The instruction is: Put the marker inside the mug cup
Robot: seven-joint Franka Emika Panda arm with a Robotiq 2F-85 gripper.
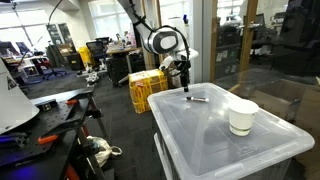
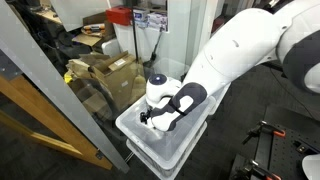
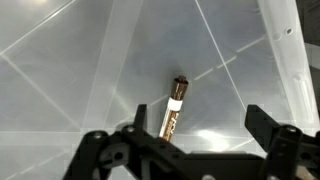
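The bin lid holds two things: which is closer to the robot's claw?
The marker, a thin stick lying flat just under the open gripper; the cream cup stands farther along the lid.

Robotics lab, open-plan workspace.
Cluttered desks (image 1: pixel 38 62), yellow crates (image 1: pixel 147 90), cardboard boxes (image 2: pixel 108 70), glass partition (image 1: pixel 230 45), grey carpet floor (image 1: pixel 110 115).
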